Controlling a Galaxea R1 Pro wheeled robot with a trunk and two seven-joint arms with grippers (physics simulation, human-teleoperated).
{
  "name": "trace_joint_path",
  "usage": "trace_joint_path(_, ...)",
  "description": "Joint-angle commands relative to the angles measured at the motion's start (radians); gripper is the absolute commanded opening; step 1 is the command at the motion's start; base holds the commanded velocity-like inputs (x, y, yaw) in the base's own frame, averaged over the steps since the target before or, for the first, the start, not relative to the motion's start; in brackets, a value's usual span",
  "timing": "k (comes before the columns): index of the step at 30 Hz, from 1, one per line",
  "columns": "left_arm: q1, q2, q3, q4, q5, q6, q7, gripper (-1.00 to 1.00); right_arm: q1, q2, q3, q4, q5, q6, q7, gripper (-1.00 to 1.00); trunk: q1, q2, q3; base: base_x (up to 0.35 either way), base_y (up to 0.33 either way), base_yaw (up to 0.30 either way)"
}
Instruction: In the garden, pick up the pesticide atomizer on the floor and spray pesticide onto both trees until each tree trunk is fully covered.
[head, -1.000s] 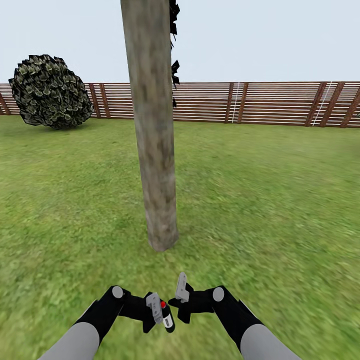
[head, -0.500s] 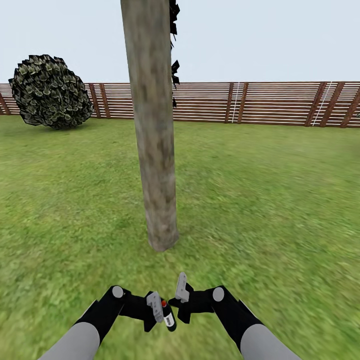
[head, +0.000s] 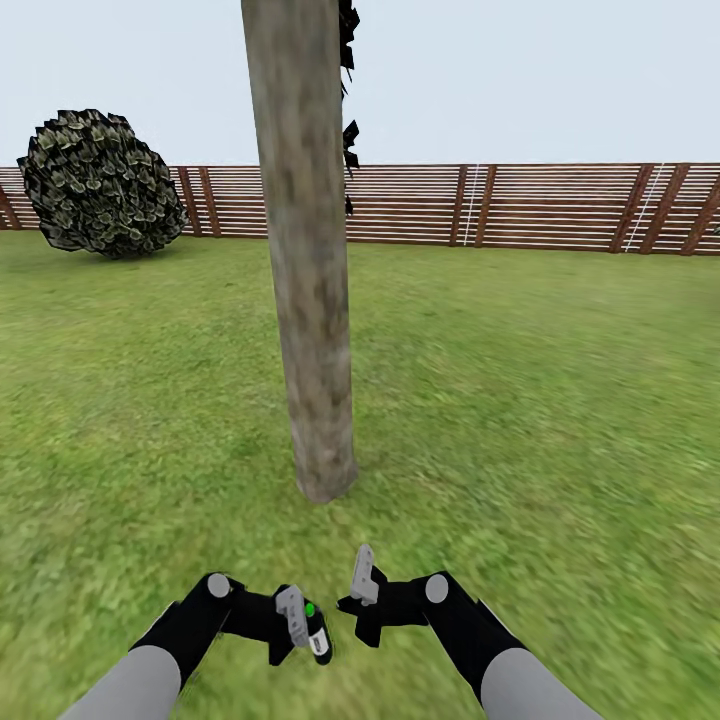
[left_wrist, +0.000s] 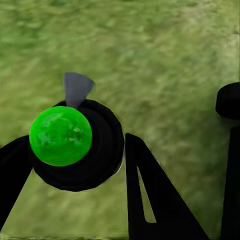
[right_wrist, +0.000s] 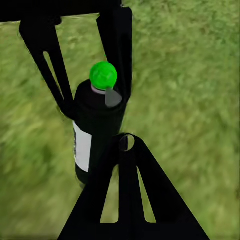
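My left gripper (head: 296, 617) sits low in front of me with its jaws clamped around the pesticide atomizer (head: 316, 632); the bottle is dark-bodied with a pale label, and the spot at its top glows green; in the left wrist view that green cap (left_wrist: 61, 135) sits above the bottle's black shoulder between my fingers (left_wrist: 150, 200); my right gripper (head: 362, 577) hangs just beside it, jaws closed and holding nothing; in the right wrist view the atomizer (right_wrist: 95, 135) stands upright over grass; the tree trunk (head: 305, 250) rises straight ahead from the lawn (head: 520, 400), near my arms; a round shrub (head: 98, 182) stands by the slatted fence (head: 520, 205) well beyond.
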Motion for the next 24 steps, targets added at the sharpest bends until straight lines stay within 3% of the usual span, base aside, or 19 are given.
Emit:
trace_joint_path(1,0.0,0.011,0.008,-0.001,-0.01,-0.01,-0.003,-1.0,0.0,0.0,-0.001,-0.001,0.01,-0.006,0.0,-1.0,0.0,0.0,-0.001,0.0,0.0,0.0)
trace_joint_path(9,0.009,0.144,0.007,-0.001,-0.014,-0.011,-0.003,-1.0,0.0,0.0,-0.001,-0.001,0.011,-0.006,0.0,-1.0,0.0,0.0,-0.001,0.0,0.0,0.0)
trace_joint_path(13,0.011,0.196,0.007,-0.001,-0.015,-0.011,-0.003,-1.0,0.0,0.0,-0.001,0.001,0.011,-0.007,0.0,-1.0,0.0,0.0,-0.001,0.0,0.0,0.0)
trace_joint_path(16,0.012,0.254,0.007,-0.001,-0.031,-0.012,-0.003,-1.0,0.0,0.0,-0.001,0.007,0.012,-0.009,0.0,-1.0,0.0,0.0,-0.001,0.0,0.0,0.0)
trace_joint_path(17,0.012,0.262,0.008,-0.001,-0.033,-0.013,-0.003,-1.0,0.0,0.0,0.0,0.007,0.012,-0.01,0.0,1.0,0.0,0.0,-0.001,0.0,0.0,0.0)
trace_joint_path(22,0.013,0.282,0.008,-0.001,-0.035,-0.013,0.012,-1.0,0.0,0.0,-0.004,0.011,0.015,-0.01,-0.007,1.0,0.0,0.0,-0.001,0.0,0.0,0.0)
trace_joint_path(24,0.012,0.281,0.015,0.0,-0.033,-0.011,0.052,-1.0,0.001,0.0,-0.005,0.024,0.014,-0.012,-0.016,1.0,0.0,0.0,-0.001,0.0,0.0,0.0)
